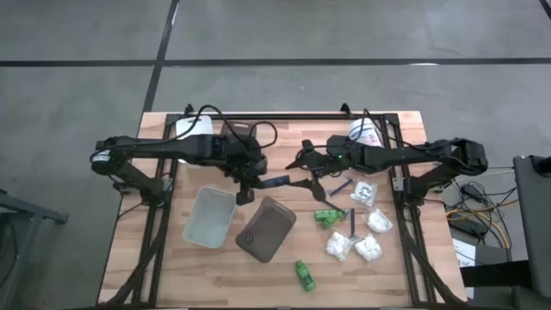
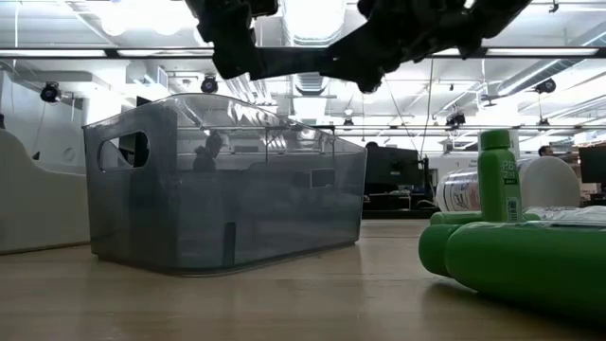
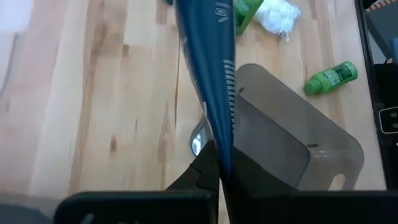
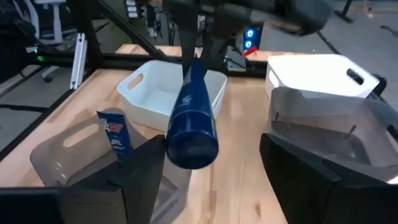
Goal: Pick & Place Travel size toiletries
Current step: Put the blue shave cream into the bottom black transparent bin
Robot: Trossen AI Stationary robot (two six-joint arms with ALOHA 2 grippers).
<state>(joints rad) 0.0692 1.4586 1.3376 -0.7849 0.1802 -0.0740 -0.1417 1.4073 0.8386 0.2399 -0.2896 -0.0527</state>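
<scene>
Tool on your left arm [image 1: 245, 185] is clamped on one end of a dark blue stick [image 1: 277, 182], holding it up off the worktop [image 1: 172, 267] just beyond the grey tray [image 1: 266, 228]. In the left wrist view the stick [image 3: 208, 74] runs straight out from between the pinched fingers, with the grey tray [image 3: 292, 149] lying past it. Your right tool [image 1: 317, 182] sits at the stick's other end, fingers spread wide and touching nothing; its wrist view looks right down the stick's round tip [image 4: 191, 140], which hangs between the two open fingers [image 4: 140, 177].

Beside the grey tray, toward the left arm, lies the white tray [image 1: 210, 215]. On the tray's other side, toward the right arm, you have the rest of the toiletries spread on the worktop: two green bottles [image 1: 328, 216] lying together nearest the tray, another blue stick [image 1: 353, 221] just past them, and white packets [image 1: 362, 193] clustered further out, with more packets [image 1: 340, 246] toward the front edge. One lone green bottle [image 1: 305, 275] lies near the front edge, well apart from the tray.

From the low view, the grey tray [image 2: 227, 189] stands on the worktop with both arms overhead, and green bottles [image 2: 511, 256] lie close to the lens.
</scene>
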